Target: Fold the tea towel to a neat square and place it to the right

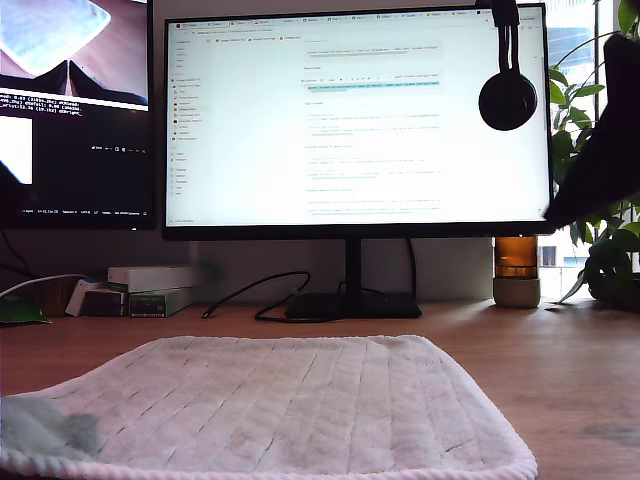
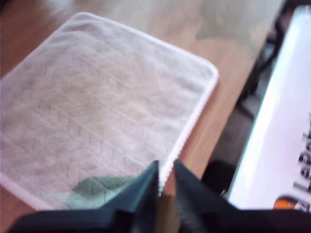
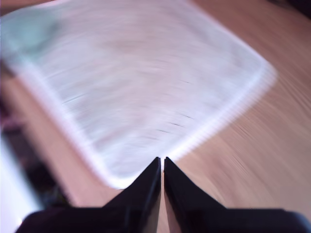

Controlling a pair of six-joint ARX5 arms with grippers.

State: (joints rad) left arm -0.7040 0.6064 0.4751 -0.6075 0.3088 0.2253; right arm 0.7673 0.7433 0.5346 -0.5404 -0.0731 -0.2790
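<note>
The towel lies spread flat on the desk in front of the monitor, toward the exterior view's left, with a greenish patch at its near corner on that side. My first end effector hangs above the towel's corded edge, jaws nearly together, grasping nothing. My second end effector hovers over another edge, clenched and empty; that view is blurred. Headphones hang on the monitor.
</note>
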